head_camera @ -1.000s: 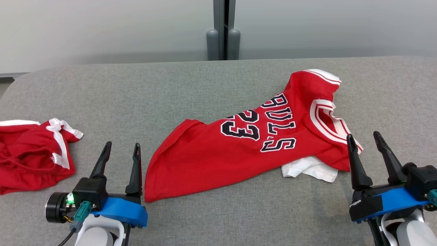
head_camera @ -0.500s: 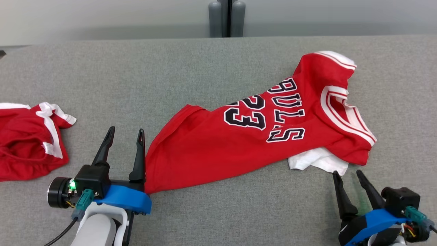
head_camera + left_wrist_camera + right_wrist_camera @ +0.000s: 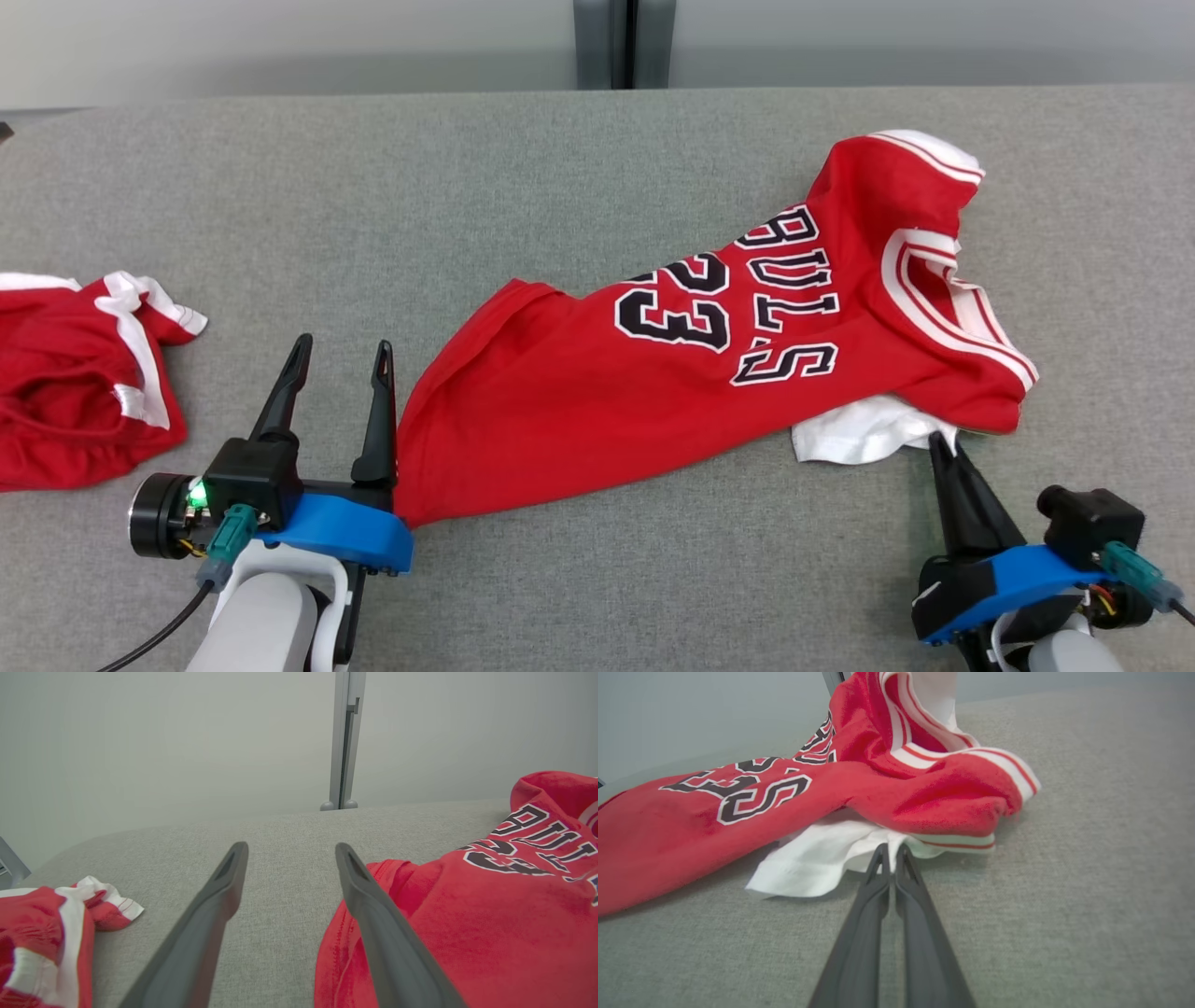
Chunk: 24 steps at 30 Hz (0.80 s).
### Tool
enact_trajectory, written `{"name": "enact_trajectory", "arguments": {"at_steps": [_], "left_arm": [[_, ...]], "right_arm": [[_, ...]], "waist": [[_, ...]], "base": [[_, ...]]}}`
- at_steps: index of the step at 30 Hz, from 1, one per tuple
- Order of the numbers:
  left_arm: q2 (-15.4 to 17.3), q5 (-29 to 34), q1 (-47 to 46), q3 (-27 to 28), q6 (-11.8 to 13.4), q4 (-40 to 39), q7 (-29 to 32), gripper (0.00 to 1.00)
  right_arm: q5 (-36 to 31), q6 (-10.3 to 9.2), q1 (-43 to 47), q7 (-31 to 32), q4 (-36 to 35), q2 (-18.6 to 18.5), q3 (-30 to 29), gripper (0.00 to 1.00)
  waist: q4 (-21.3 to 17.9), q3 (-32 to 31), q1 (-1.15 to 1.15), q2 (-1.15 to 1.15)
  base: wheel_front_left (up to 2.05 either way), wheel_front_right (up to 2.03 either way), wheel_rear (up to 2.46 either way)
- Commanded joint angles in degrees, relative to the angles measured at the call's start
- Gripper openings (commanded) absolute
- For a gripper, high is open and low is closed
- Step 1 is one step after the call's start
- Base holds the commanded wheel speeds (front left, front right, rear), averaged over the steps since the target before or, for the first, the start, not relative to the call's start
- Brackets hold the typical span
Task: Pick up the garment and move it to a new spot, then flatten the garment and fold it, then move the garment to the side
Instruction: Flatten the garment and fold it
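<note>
The garment [image 3: 653, 392] is a red jersey with black lettering and white trim. It lies crumpled across the middle and right of the grey table, a white layer poking out under its near right corner. My right gripper [image 3: 938, 439] is shut, its tips pinched on that white edge [image 3: 822, 858], as the right wrist view [image 3: 889, 847] shows. My left gripper [image 3: 341, 345] stands open at the jersey's left hem, its right finger [image 3: 373, 914] against the red cloth [image 3: 490, 914] and nothing between the fingers.
Another red and white garment [image 3: 75, 383] lies bunched at the table's left edge, also in the left wrist view [image 3: 42, 933]. The grey padded table [image 3: 467, 187] ends at a pale wall with a grey post [image 3: 621, 42] behind.
The head camera has tilted down. My right gripper pulled back toward me, then came forward to the white edge and shut on it. The left gripper stayed open in place.
</note>
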Motion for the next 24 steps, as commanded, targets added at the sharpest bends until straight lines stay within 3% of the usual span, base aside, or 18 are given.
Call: {"name": "enact_trajectory", "arguments": {"at_steps": [1,11,18,19,21,22,24], "left_arm": [[-0.06,0.18,-0.49,0.08,-0.14,0.04,-0.32,1.00],[0.24,-0.40,1.60,0.53,0.54,0.31,-0.36,1.00],[0.73,-0.65,2.58,0.91,1.00,0.51,-0.38,1.00],[0.86,-0.77,2.71,0.99,1.13,0.51,-0.38,1.00],[0.98,-0.93,2.83,0.95,1.11,0.49,-0.30,1.00],[1.03,-1.05,3.01,0.93,1.13,0.55,-0.24,1.00],[1.12,-1.11,3.21,0.95,1.14,0.58,-0.19,1.00]], "right_arm": [[0.23,0.03,1.21,-0.73,-1.47,-0.35,-0.34,0.00],[-0.41,0.03,11.51,2.60,-17.16,1.27,-6.51,0.00],[2.50,0.03,17.93,5.51,-13.67,1.99,-6.18,0.00],[3.01,0.03,17.99,5.70,-12.18,1.97,-5.60,0.05],[2.88,0.03,17.41,5.01,-10.11,1.97,-4.45,0.89],[2.40,0.03,16.95,4.28,-9.57,1.92,-4.07,1.00],[1.67,0.03,16.69,3.52,-9.35,1.91,-3.96,1.00]], "waist": [[-0.30,-0.62,-0.01,0.00],[-1.23,-3.48,-0.01,0.00],[-1.87,-4.60,-0.01,0.00],[-2.08,-4.75,-0.01,0.00],[-2.28,-4.94,-0.01,0.00],[-2.37,-5.13,-0.01,0.00],[-2.51,-5.24,-0.01,0.00]], "base": [[0.00,0.00,0.00],[0.00,0.00,0.00],[0.00,0.00,0.00],[0.00,0.00,0.00],[0.00,0.00,0.00],[0.00,0.00,0.00],[0.00,0.00,0.00]]}}
